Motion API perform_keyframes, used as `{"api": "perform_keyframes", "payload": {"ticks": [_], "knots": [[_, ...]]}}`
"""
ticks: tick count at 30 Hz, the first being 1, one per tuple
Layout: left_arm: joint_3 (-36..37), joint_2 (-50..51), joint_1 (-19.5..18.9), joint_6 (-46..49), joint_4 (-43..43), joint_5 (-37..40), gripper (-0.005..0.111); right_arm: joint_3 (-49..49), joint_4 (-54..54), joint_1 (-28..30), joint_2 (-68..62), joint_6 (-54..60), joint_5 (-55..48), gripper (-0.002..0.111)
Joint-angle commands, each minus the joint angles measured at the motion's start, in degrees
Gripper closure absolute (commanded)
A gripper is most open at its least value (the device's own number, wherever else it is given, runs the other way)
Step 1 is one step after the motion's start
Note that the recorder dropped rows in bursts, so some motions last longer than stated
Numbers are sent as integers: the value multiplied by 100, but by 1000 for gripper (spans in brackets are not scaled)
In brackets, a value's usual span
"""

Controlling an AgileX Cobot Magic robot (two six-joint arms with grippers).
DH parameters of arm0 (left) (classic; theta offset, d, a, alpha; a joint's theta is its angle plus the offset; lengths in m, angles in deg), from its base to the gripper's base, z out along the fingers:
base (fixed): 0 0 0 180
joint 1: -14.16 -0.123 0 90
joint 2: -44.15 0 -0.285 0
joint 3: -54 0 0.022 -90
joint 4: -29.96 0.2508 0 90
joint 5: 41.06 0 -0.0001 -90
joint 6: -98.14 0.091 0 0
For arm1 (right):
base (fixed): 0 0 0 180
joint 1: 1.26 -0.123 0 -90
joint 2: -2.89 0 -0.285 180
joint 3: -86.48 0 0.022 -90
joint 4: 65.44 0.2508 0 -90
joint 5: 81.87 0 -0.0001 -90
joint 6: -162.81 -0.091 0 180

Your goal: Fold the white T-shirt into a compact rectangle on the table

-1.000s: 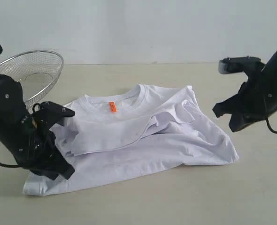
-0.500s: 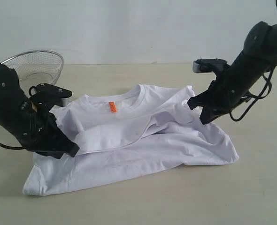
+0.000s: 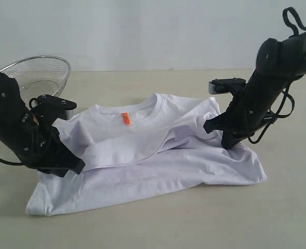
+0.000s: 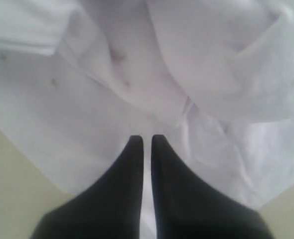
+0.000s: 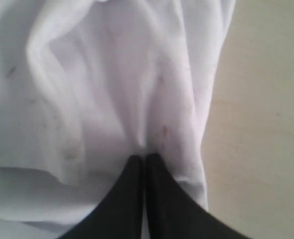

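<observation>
While left end effector (image 4: 147, 139) and right end effector (image 5: 145, 157) hold nothing, the white T-shirt (image 3: 142, 168) lies crosswise, collar (image 3: 137, 111) rearward.

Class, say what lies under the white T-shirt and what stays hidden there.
The white T-shirt rests on the table, which shows around its edges. The patch beneath is covered by cloth, so anything lying there cannot be seen.

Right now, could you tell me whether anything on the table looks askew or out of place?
The white T-shirt lies crooked and rumpled: a loose bunched fold crosses its chest, and its edges are uneven. Faint specks mark the fabric.
</observation>
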Motion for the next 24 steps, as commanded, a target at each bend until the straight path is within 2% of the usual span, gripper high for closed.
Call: {"api": "perform_keyframes", "payload": {"ticks": [1, 7, 16, 24], "knots": [[-19, 7, -10, -61, -9, 37, 102, 718, -627, 41, 5, -235, -284, 109], [-19, 7, -10, -61, -9, 282, 102, 1489, -1179, 41, 638, -767, -118, 109], [440, 7, -10, -61, -201, -53, 102, 2580, -1225, 41, 998, -1005, 143, 109], [702, 7, 12, -61, -406, 113, 102, 2742, -1508, 41, 1034, -1355, 252, 109]]}}
